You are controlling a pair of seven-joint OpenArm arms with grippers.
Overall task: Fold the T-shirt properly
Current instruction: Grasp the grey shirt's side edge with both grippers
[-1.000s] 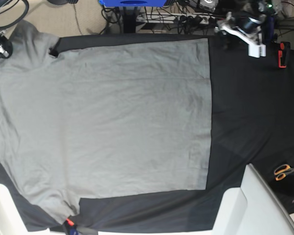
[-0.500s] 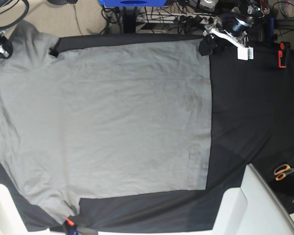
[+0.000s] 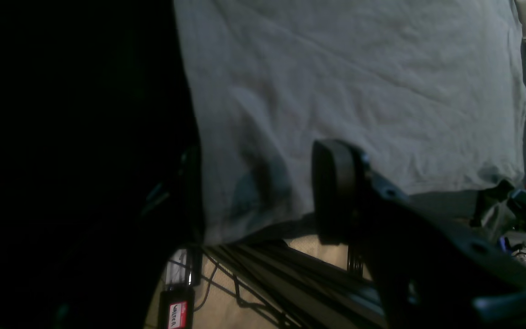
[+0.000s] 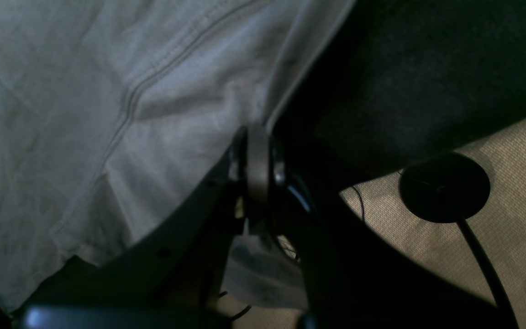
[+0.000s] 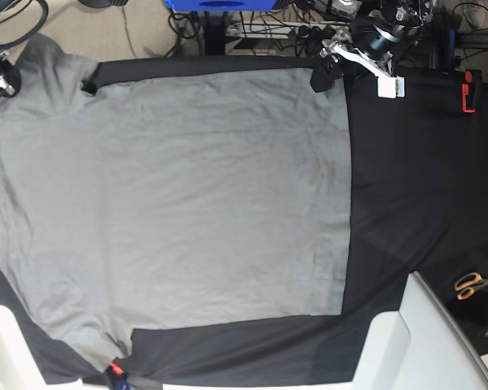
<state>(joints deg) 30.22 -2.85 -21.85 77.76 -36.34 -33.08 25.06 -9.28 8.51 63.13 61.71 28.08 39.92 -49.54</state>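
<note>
Large plain grey cotton T-shirt point(image 5: 171, 203): spread flat on black table cloth point(image 5: 423, 179), lightly creased. Left gripper point(image 5: 332, 71), jaws parted, empty, over its 1 o'clock hem corner. Right gripper point(image 5: 2, 80), clamped on the 10 o'clock sleeve.

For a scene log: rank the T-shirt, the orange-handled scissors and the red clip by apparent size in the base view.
1. T-shirt, by far the largest.
2. Orange-handled scissors and red clip: both small and look much alike, so no ranking between them.
</note>
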